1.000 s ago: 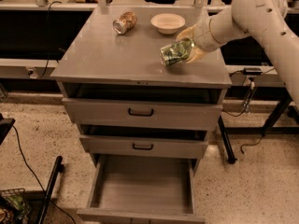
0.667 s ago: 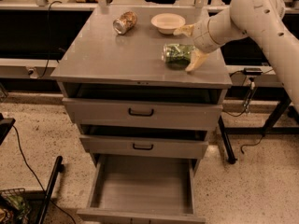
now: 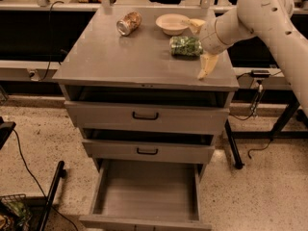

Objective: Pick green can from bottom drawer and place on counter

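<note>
The green can [image 3: 185,46] lies on its side on the counter [image 3: 125,57], near the right rear. My gripper [image 3: 197,48] is open just right of the can. One pale finger [image 3: 194,25] points past the can's far side and the other finger [image 3: 207,66] hangs over the counter's right front. The fingers do not touch the can. The bottom drawer [image 3: 147,194] is pulled out at the foot of the cabinet, and its floor is bare.
A tan-brown can [image 3: 129,23] lies at the back left of the counter. A white bowl [image 3: 172,23] stands behind the green can. Two upper drawers with black handles [image 3: 145,115] stand slightly ajar. A black pole [image 3: 50,196] and cables lie on the floor at left.
The can, held tilted above the counter several seconds ago, now lies flat on it. The fingers have opened and let go of it.
</note>
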Action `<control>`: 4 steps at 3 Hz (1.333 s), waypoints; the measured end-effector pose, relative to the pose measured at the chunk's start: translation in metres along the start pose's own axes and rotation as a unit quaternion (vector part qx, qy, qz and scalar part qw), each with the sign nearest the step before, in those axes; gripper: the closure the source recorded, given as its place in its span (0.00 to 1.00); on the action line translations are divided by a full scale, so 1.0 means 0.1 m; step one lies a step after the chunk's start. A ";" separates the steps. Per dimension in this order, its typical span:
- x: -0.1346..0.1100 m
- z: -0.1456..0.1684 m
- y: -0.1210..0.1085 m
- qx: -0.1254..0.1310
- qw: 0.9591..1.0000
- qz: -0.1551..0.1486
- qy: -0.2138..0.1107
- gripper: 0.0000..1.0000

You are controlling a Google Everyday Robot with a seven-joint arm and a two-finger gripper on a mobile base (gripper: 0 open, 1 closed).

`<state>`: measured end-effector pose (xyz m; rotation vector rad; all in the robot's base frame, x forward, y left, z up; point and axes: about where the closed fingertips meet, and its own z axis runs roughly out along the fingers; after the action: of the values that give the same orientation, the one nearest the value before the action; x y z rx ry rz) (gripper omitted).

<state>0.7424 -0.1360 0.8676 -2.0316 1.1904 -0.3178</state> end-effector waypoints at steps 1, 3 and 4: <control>0.22 -0.09 0.09 -0.018 0.999 0.021 0.022 0.18; 0.80 -0.47 0.50 -0.041 0.993 0.085 0.068 0.00; 1.12 -0.97 0.82 -0.029 0.988 0.123 0.090 0.00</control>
<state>0.6974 -0.2991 0.8594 -1.9086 1.5604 -0.3532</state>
